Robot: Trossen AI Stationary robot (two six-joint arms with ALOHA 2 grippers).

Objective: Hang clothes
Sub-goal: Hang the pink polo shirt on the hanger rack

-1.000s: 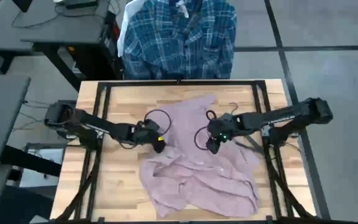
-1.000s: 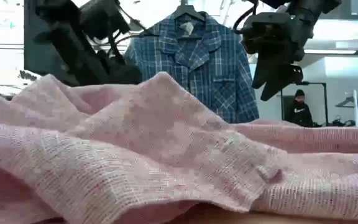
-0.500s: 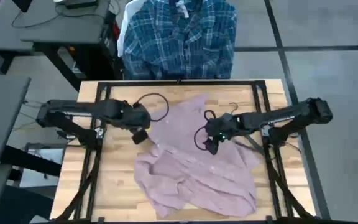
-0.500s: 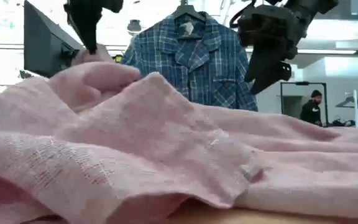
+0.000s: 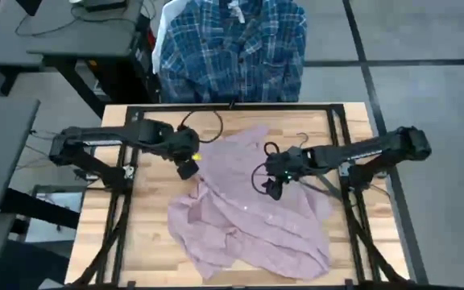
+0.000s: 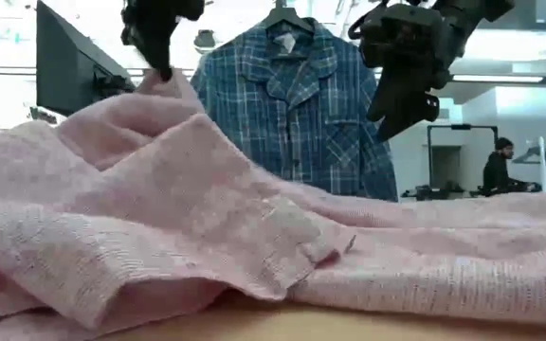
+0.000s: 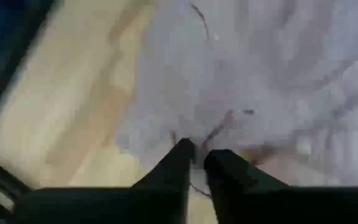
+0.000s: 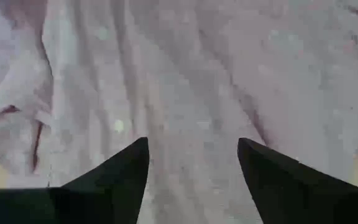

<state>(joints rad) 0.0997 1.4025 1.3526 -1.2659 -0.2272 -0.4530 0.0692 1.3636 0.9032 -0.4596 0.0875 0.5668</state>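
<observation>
Dusty pink shirt (image 5: pixel 252 217) lies crumpled across the pale wooden bench (image 5: pixel 147 242), between two dark arms.

The soft, loosely woven cloth spreads in folds from mid-bench to the near edge. The left gripper (image 5: pixel 187 167) pinches a raised peak of it at the shirt's left edge, its fingers (image 7: pixel 219 171) narrow around the fabric. The right gripper (image 5: pixel 273 187) hovers above the shirt's middle, tapered fingers (image 8: pixel 272 177) spread wide, holding nothing. A grey hanger (image 5: pixel 300 142) rests nearby. Beyond the far edge hangs a blue-and-white plaid shirt (image 5: pixel 230 50).
</observation>
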